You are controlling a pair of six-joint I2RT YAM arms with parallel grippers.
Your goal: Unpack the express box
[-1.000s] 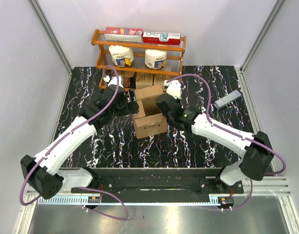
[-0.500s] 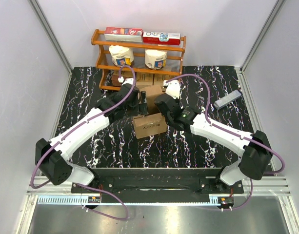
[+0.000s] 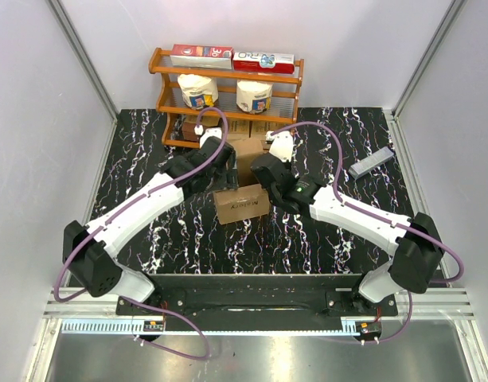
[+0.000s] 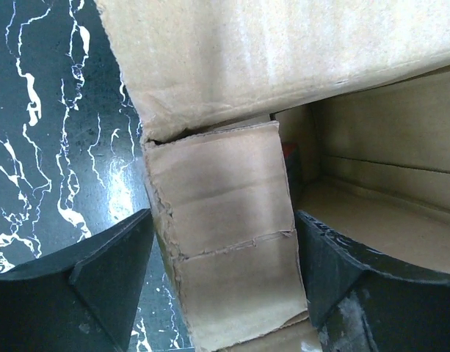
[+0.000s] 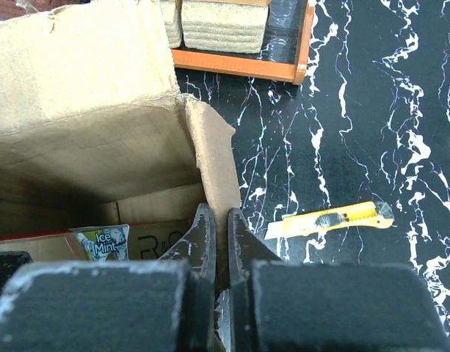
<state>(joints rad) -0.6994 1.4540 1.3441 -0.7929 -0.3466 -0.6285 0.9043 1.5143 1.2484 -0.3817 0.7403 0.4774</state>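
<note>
The express box (image 3: 242,204) stands open in the middle of the table, black lettering on its near face. My left gripper (image 3: 230,164) is at its left side. In the left wrist view the left gripper (image 4: 223,242) is open, its jaws wide apart on either side of a torn side flap (image 4: 217,183). My right gripper (image 5: 220,214) is shut on the box's right side flap (image 5: 213,158) and shows at the box's right edge in the top view (image 3: 264,178). Inside lie an "Ice Mint" packet (image 5: 101,242) and a red-edged printed item (image 5: 155,246).
A wooden rack (image 3: 228,79) stands right behind the box, with red packets on top, white tubs and small brown cartons (image 5: 225,22) below. A yellow utility knife (image 5: 331,218) lies on the black marbled table right of the box. A grey bar (image 3: 371,162) lies far right.
My left arm has moved slightly lower at the box's left side. The box has turned slightly. The right gripper has kept its hold.
</note>
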